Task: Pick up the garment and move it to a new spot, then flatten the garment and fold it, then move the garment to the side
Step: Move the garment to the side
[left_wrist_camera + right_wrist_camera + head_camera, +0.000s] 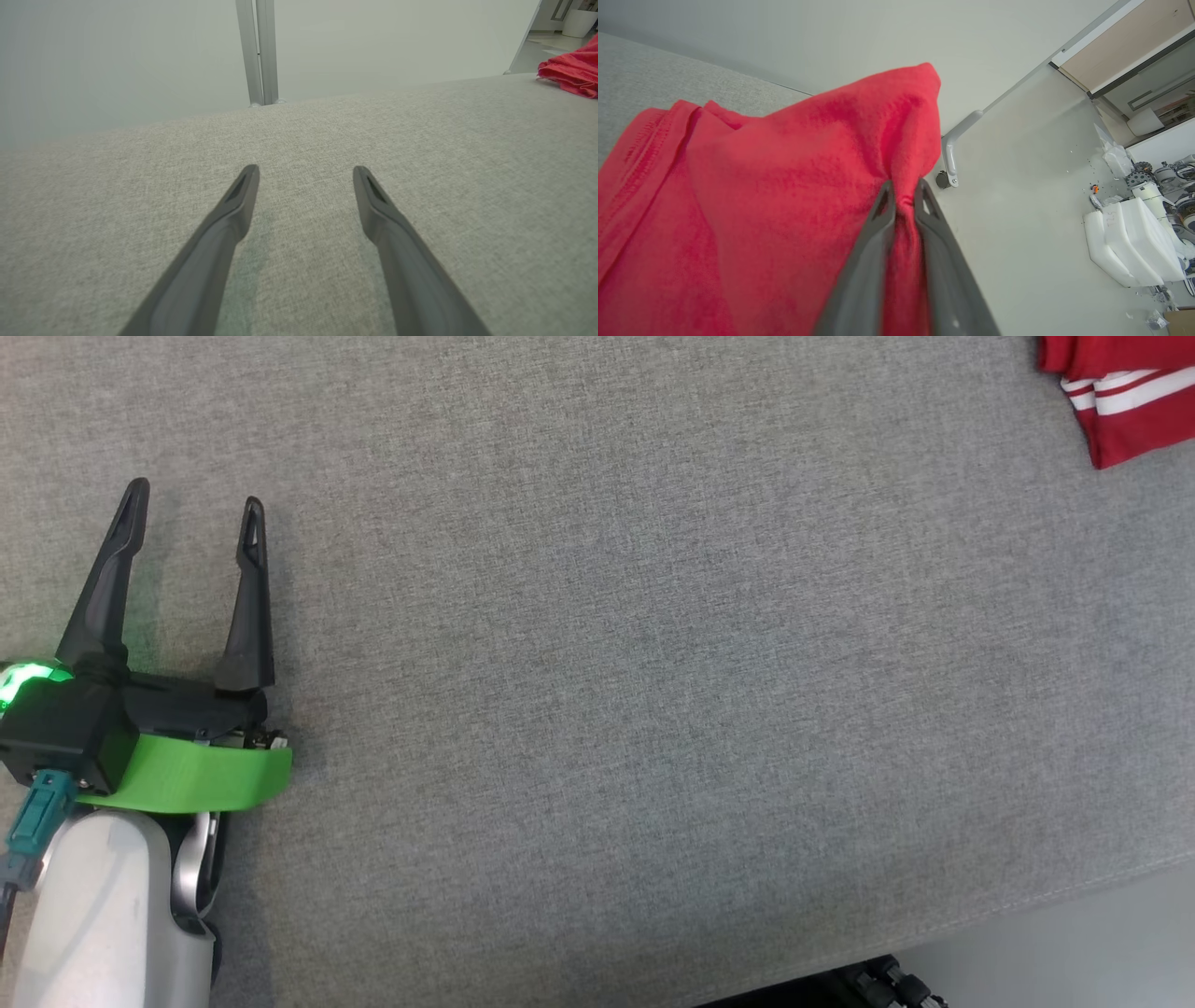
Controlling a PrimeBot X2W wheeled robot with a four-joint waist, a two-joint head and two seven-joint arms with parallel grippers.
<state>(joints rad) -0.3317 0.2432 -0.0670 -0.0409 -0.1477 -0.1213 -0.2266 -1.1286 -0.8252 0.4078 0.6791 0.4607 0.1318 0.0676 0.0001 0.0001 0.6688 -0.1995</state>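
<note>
The garment (1125, 392) is red with white stripes and lies at the far right corner of the grey table (597, 663). From the left wrist it is a red heap (570, 72) at the far right. My right gripper (904, 189) is shut on a pinched fold of the red garment (784, 196), which bunches up around the fingers near the table's edge. My left gripper (194, 513) rests open over bare cloth at the left, far from the garment, with nothing between its fingers (233, 205).
The table's front edge (1027, 896) runs along the lower right, with pale floor beyond it. A grey post (257, 51) stands behind the table. White foam pieces and clutter (1134, 238) lie on the floor past the table's right side.
</note>
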